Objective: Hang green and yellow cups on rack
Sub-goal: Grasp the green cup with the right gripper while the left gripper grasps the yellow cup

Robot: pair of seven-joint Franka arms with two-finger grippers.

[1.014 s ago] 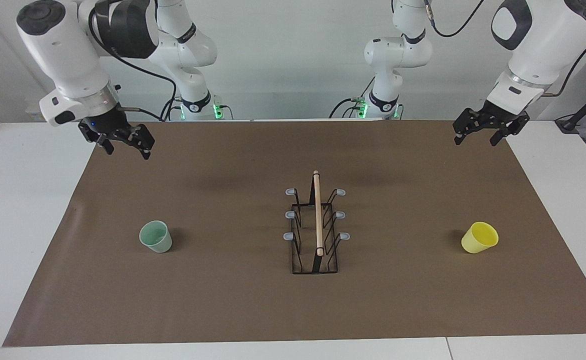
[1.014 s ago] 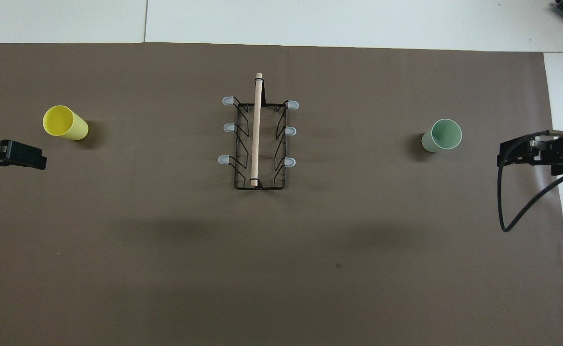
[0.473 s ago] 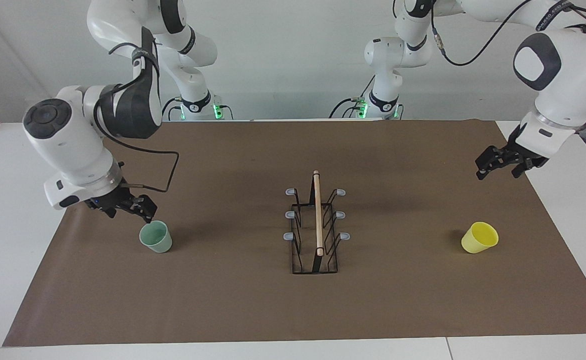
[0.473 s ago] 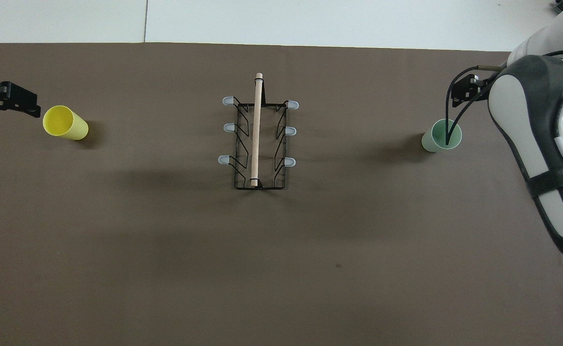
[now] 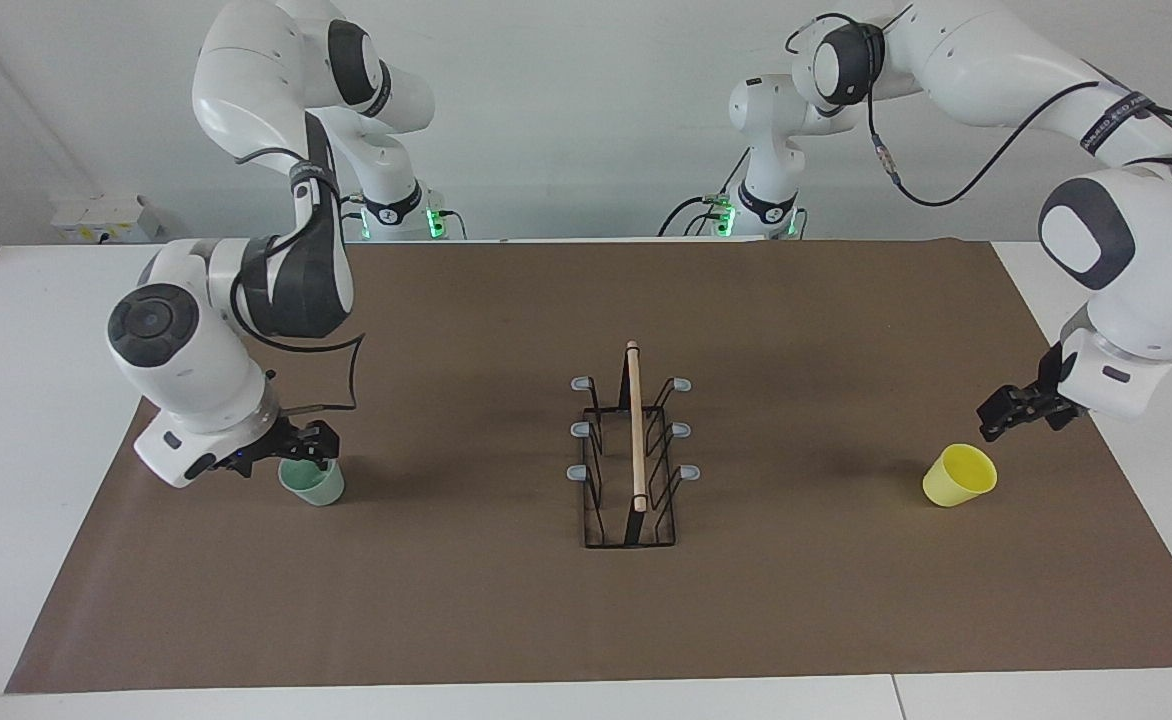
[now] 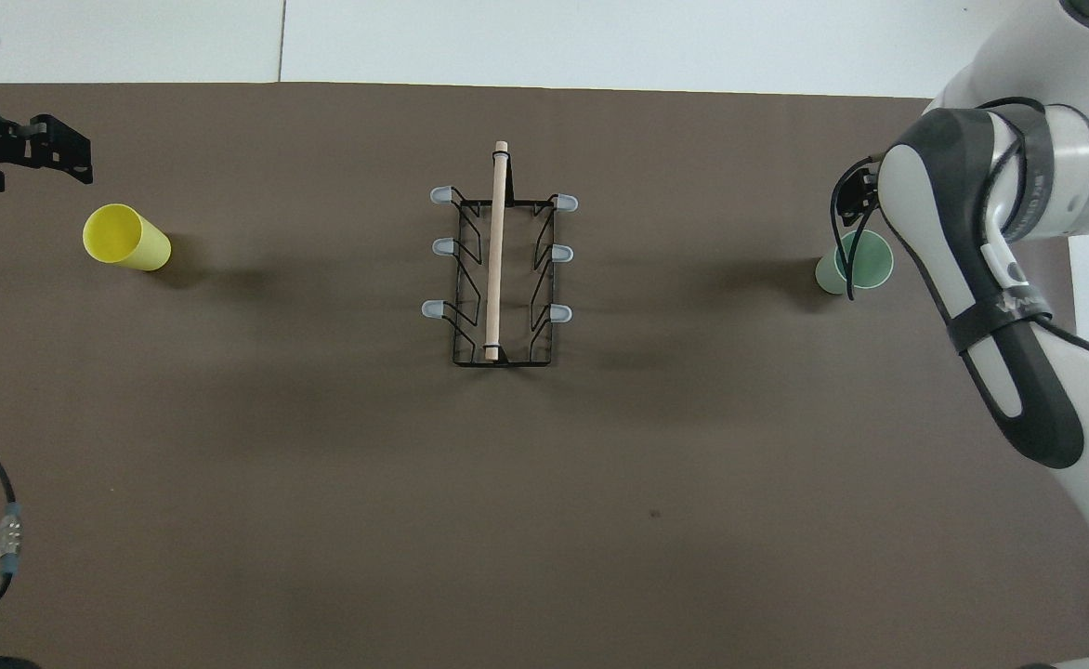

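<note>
The pale green cup (image 5: 314,487) (image 6: 870,260) stands upright on the brown mat toward the right arm's end. My right gripper (image 5: 291,462) is open above and beside the cup; the right arm hides most of it from above. Toward the left arm's end, the yellow cup (image 5: 959,475) (image 6: 126,238) stands upright on the mat. My left gripper (image 5: 1021,412) (image 6: 33,156) hangs open just above and beside it, apart from it. Mid-table, the black wire rack (image 5: 634,450) (image 6: 498,269) carries a wooden rod and bare grey-tipped prongs.
The brown mat (image 5: 506,610) covers most of the white table (image 5: 36,400). A black cable (image 6: 1,520) of the left arm hangs over the mat's corner nearest the robots. The right arm's forearm (image 6: 1000,325) reaches over the mat's edge by the green cup.
Both arms came down from high over the mat's corners nearest the robots. The right gripper dropped toward the green cup; the left gripper lowered close beside the yellow cup.
</note>
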